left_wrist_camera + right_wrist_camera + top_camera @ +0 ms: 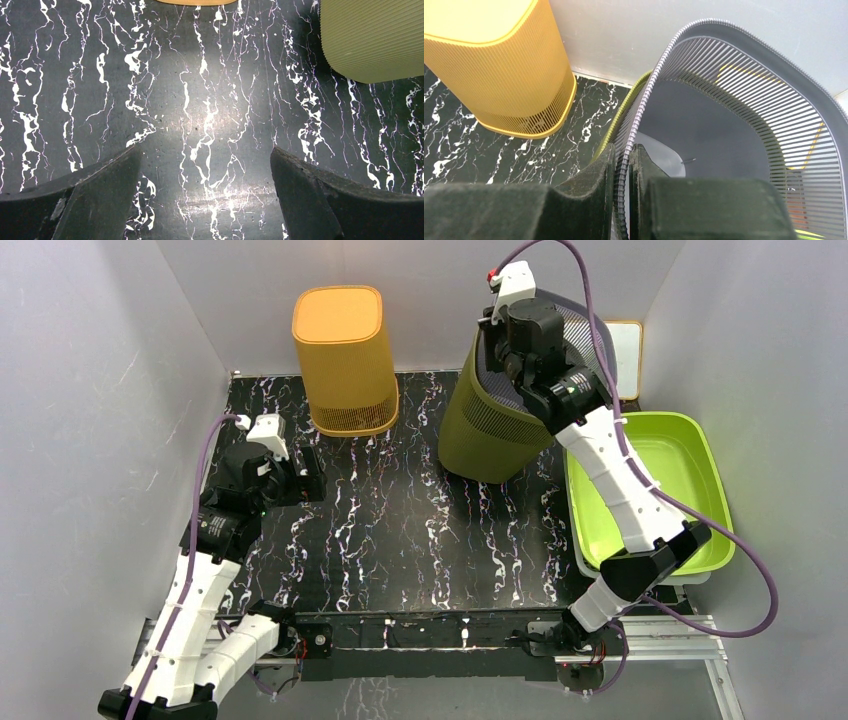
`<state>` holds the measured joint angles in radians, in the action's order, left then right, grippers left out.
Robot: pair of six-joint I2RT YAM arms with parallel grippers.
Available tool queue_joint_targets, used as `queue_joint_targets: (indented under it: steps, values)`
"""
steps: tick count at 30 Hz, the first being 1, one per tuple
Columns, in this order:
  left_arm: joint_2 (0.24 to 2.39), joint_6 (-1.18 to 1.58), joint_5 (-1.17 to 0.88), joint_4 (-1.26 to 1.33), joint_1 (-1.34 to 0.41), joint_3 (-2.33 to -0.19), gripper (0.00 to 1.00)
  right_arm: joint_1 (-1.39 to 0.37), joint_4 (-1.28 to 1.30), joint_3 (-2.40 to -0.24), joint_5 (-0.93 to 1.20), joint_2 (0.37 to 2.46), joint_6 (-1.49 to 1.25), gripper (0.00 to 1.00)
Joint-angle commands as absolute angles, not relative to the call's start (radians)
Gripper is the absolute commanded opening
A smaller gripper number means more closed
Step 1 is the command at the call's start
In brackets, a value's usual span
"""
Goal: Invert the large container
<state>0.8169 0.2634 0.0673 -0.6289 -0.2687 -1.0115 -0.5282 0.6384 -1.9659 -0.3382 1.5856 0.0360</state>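
Note:
The large container (pixel 488 430) is olive green and ribbed, with a grey slatted container nested inside it, and it stands tilted at the back right of the table. My right gripper (pixel 507 362) is shut on the grey one's rim. In the right wrist view the fingertips (pixel 625 155) pinch the grey beaded rim (pixel 734 55), one finger outside and one inside, and the container's mouth faces up. My left gripper (pixel 310 476) hangs open over the bare marble table (pixel 206 160), holding nothing. The olive container's lower wall (pixel 372 40) shows at the top right of the left wrist view.
An orange ribbed container (pixel 345 360) stands upside down at the back left, also seen beside the olive one (pixel 494 65). A lime green tray (pixel 690 445) sits at the right edge, with a white board (pixel 626 345) behind it. Grey walls enclose the table.

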Motion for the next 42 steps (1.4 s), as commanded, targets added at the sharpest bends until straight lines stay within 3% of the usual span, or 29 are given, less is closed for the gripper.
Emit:
queue_joint_targets:
  steps: [1, 6, 16, 25, 37, 42]
  values:
    - [0.814, 0.265, 0.066, -0.613, -0.273, -0.992, 0.98, -0.525, 0.430, -2.113, -0.369, 1.503, 0.119, 0.00]
    - [0.813, 0.273, 0.064, -0.594, -0.273, -0.974, 0.98, -0.526, 0.364, -2.143, -0.353, 1.454, 0.123, 0.00]
    - [0.808, 0.257, 0.082, -0.608, -0.272, -0.978, 0.98, -0.525, 0.049, -1.894, -0.298, 1.232, 0.072, 0.00]
    - [0.809, 0.265, 0.097, -0.604, -0.272, -1.003, 0.98, -0.525, 0.035, -1.966, -0.171, 1.204, -0.007, 0.00]
    - [0.997, 0.249, 0.227, -0.723, -0.272, -1.560, 0.98, -0.524, 0.054, -2.053, 0.241, 1.180, -0.278, 0.00]
    - [1.025, 0.259, 0.273, -0.690, -0.273, -1.776, 0.98, -0.524, 0.005, -1.985, 0.364, 1.168, -0.396, 0.00]
